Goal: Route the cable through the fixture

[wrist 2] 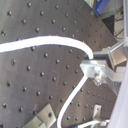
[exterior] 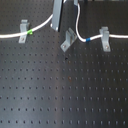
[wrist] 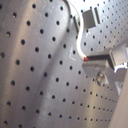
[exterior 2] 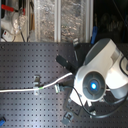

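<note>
Black perforated counter: fingers grip the cable above the slanted fixture, lowering into its fork apparently next.

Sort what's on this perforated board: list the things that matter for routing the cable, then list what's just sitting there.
For the job:
- cable, white, with green and blue bands
- slanted fixture, in the middle
- pincer, above the fixture, holding the cable

Just there:
- upright clip at the first exterior view's left
- upright clip at the first exterior view's right
- perforated board
</note>
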